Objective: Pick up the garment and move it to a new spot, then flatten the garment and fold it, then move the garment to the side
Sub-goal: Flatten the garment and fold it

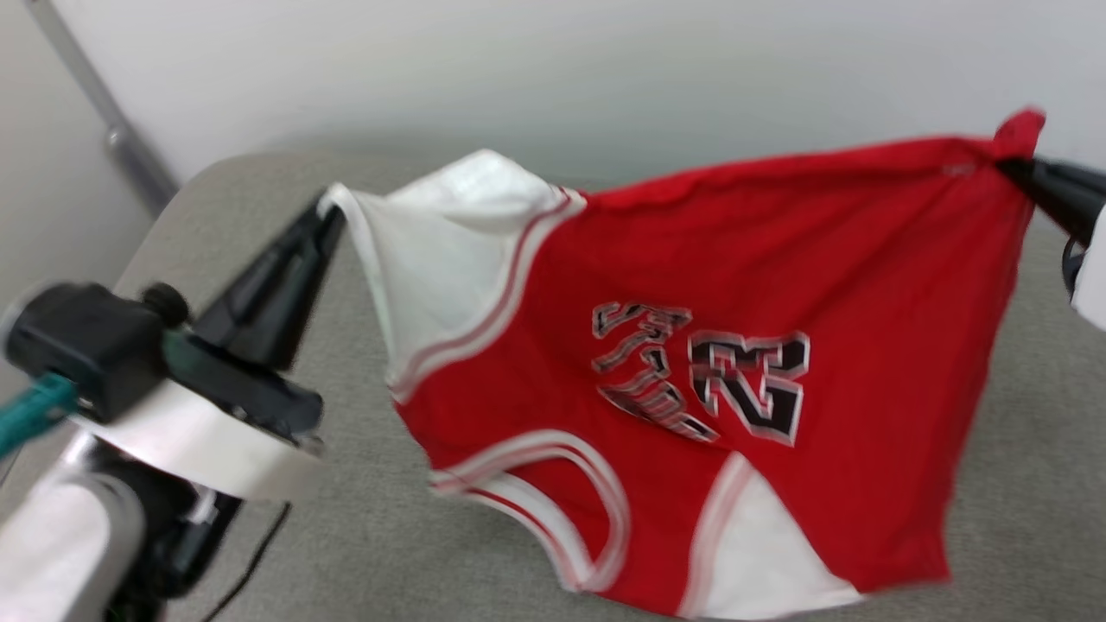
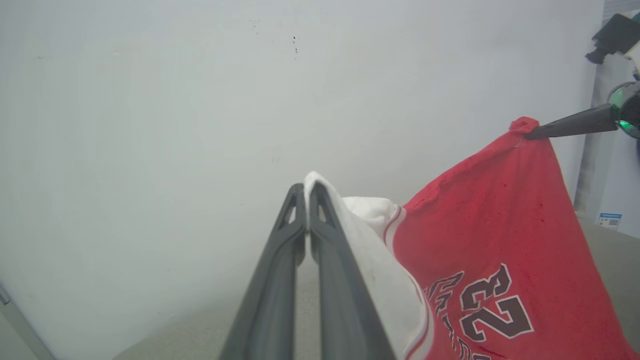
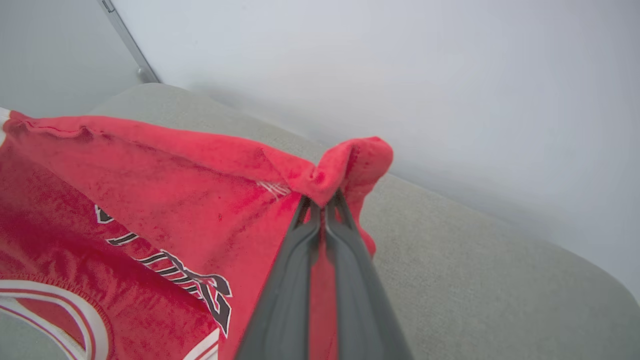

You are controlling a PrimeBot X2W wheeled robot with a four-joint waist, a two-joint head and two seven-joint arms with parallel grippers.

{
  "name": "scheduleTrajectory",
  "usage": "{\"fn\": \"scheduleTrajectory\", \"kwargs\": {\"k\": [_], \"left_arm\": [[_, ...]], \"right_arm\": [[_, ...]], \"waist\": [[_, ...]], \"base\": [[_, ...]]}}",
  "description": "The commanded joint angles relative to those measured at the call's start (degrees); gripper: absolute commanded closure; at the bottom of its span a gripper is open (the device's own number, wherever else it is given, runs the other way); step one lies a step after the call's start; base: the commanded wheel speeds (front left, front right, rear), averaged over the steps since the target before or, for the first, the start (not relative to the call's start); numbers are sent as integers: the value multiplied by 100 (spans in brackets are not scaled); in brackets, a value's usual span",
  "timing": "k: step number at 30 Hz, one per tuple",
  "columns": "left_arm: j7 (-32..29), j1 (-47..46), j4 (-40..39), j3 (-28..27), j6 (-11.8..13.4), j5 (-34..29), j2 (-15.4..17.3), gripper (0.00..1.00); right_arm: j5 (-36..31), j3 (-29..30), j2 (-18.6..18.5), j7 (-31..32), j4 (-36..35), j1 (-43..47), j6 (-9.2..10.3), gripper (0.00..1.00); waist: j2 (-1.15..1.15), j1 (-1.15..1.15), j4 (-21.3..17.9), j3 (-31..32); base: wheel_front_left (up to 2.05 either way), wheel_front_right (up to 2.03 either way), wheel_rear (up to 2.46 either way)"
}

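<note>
Grey counter (image 1: pixel 363 553), white wall. Garment (image 1: pixel 691 285) held stretched aloft: left claw (image 1: pixel 333 212) clamped on white sleeve, right claw (image 1: pixel 1007 168) on red corner. Lifting apparently done; placing, flattening, folding, setting aside remain.

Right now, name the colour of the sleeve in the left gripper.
The sleeve is white with red-and-white striped trim; head view shows it best.

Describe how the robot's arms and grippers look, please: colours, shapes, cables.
Both the left gripper and the right gripper have long, dark, tapering fingers with slots near the tips. Behind the left one sit a black box, a teal cable, a white collar and a thin black cable.
</note>
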State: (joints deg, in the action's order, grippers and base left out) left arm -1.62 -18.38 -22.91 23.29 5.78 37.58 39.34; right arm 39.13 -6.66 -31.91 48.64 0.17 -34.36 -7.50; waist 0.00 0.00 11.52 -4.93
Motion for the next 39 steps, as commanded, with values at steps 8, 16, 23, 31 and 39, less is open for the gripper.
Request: {"fn": "scheduleTrajectory", "kwargs": {"k": [8, 16, 23, 31, 39], "left_arm": [[0, -1145, -351, -746, 34, -15, 319, 100], [31, -2089, -363, -1185, 12, 89, 381, 100], [51, -3044, -207, -1387, -60, -35, 486, 100], [90, -4644, 518, -1318, -489, -124, 534, 100], [133, -6445, 2059, -876, -1036, -369, 355, 100]], "right_arm": [[-26, 358, 151, -342, -1025, -436, 2, 100], [-109, 617, 231, -492, -1401, -724, 2, 100], [-104, 775, 378, -793, -1600, -1124, 2, 100], [-331, 594, 345, -1324, -1330, -2157, 2, 100], [-917, 129, 309, -2166, -172, -3769, 2, 100]], "waist": [[0, 0, -703, 129], [0, 0, -1050, -102], [0, 0, -1271, -657], [0, 0, -1395, -1665], [0, 0, -1410, -2651]], "base": [[0, 0, 0], [0, 0, 0], [0, 0, 0], [0, 0, 0], [0, 0, 0]]}}
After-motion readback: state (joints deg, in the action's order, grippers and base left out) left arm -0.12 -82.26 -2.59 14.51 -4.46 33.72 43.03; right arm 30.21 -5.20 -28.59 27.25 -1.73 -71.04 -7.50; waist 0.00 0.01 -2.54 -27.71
